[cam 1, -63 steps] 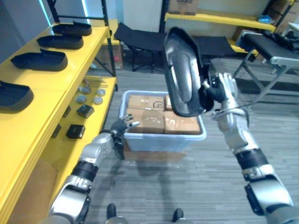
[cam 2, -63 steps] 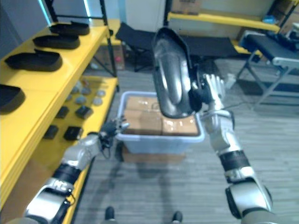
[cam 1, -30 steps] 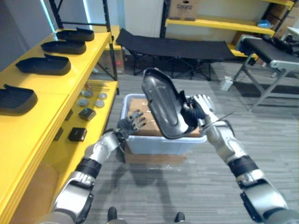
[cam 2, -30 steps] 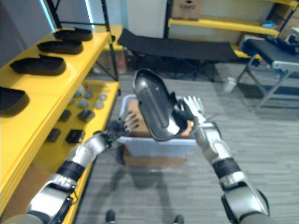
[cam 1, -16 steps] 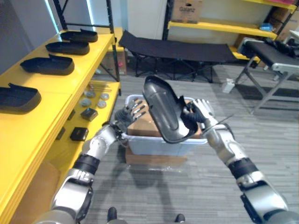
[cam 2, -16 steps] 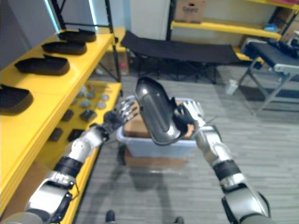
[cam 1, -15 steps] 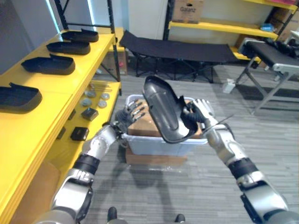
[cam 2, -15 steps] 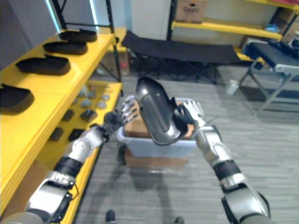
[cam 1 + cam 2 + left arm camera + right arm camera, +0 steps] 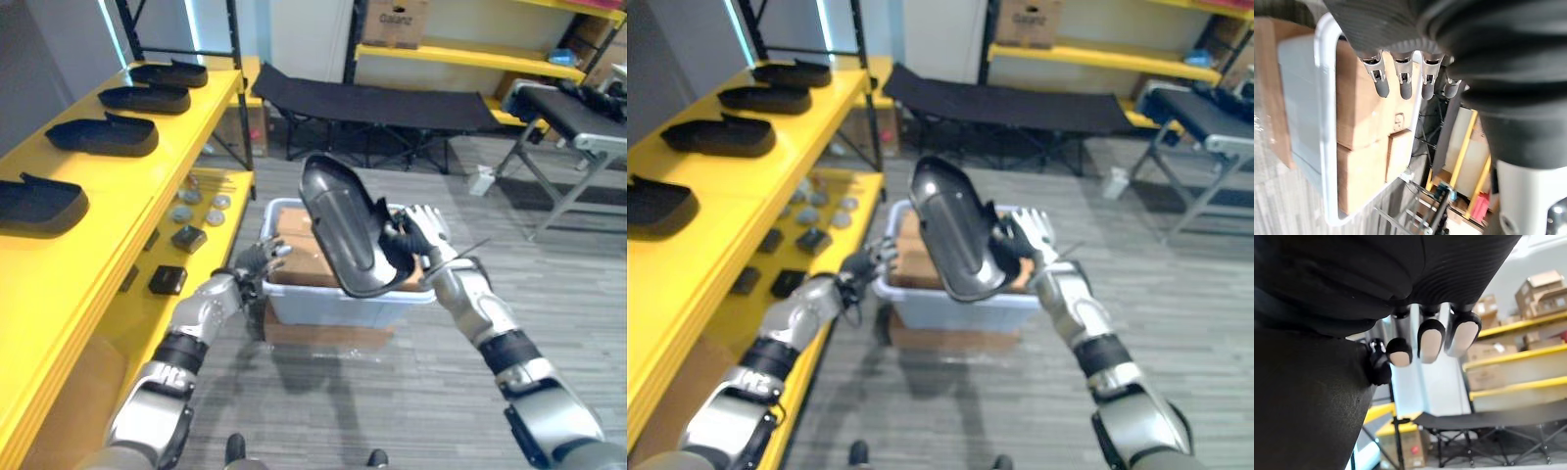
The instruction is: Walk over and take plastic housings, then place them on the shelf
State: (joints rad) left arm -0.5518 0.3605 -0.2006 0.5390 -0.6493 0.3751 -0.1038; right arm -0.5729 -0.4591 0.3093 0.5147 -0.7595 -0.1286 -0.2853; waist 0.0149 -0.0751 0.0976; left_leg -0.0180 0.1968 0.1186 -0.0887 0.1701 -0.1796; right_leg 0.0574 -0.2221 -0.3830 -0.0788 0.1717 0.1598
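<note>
At far left, a long yellow shelf (image 9: 118, 186) running away into the room, with a row of black housings (image 9: 103, 134) lying well apart along its top board. Below that, on the lower board (image 9: 127, 313), a scatter of small round discs (image 9: 201, 204) and four small black boxes (image 9: 168, 280).

Just right of the shelf, the left hand (image 9: 257, 262), low by the near left corner of a pale bin (image 9: 333, 304). Fingers relaxed and loosely bent, grasping nothing, hovering over the bin's rim in the left wrist view.

Inside the bin, brown cardboard boxes (image 9: 299, 264) packed side by side. Under the bin, a flat brown carton (image 9: 313, 331) on the grey plank floor (image 9: 392, 392).

Above the bin, the held housing (image 9: 343, 227): black, glossy, long and scoop-shaped, tilted nearly upright with its upper end leaning toward the shelf side and its hollow facing the head camera. Gripped at its lower right edge by the right hand (image 9: 423, 233), fingers wrapped over the rim from behind, dark tips showing past the edge in the right wrist view.

Behind, across the room, a low black folding cot (image 9: 372, 98). Past it, a yellow back shelf (image 9: 451, 57) bearing a cardboard carton (image 9: 395, 22). At far right, a grey-framed table (image 9: 563, 108) with a dark top.
</note>
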